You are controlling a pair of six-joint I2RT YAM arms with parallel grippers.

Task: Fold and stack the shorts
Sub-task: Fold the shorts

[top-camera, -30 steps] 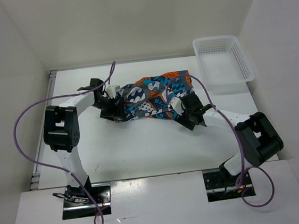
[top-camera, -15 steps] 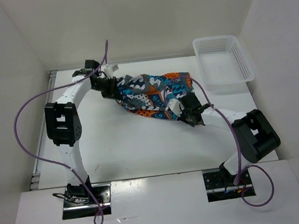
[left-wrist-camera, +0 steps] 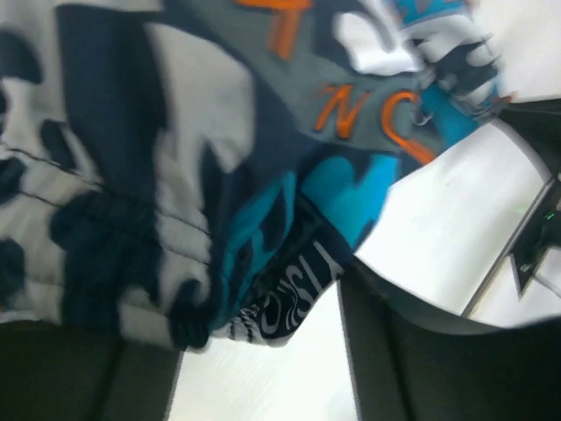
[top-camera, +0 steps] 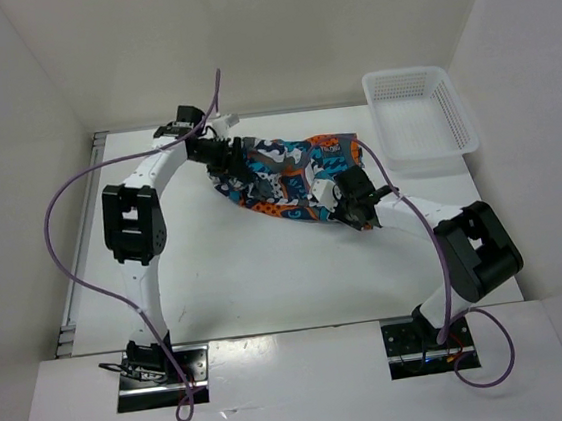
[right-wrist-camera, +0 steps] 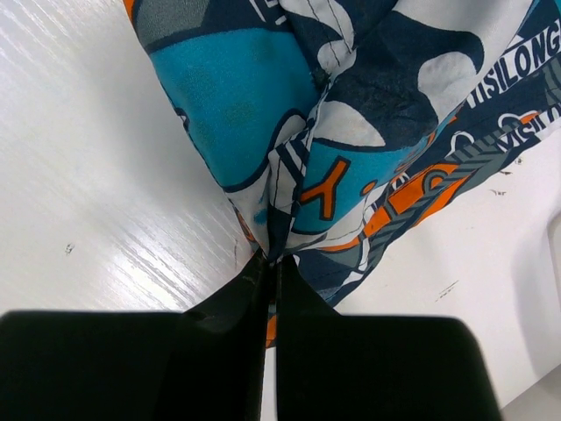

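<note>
Patchwork teal, orange, white and grey fabric shorts (top-camera: 282, 175) bunched on white surface (top-camera: 267, 272), left end effector (top-camera: 224, 161) open at their nine o'clock edge, right end effector (top-camera: 345, 196) closed tight, pinching their four o'clock edge.

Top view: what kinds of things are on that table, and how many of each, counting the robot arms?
shorts: 1
basket: 1
arms: 2, the left and the right
Total: 4
</note>
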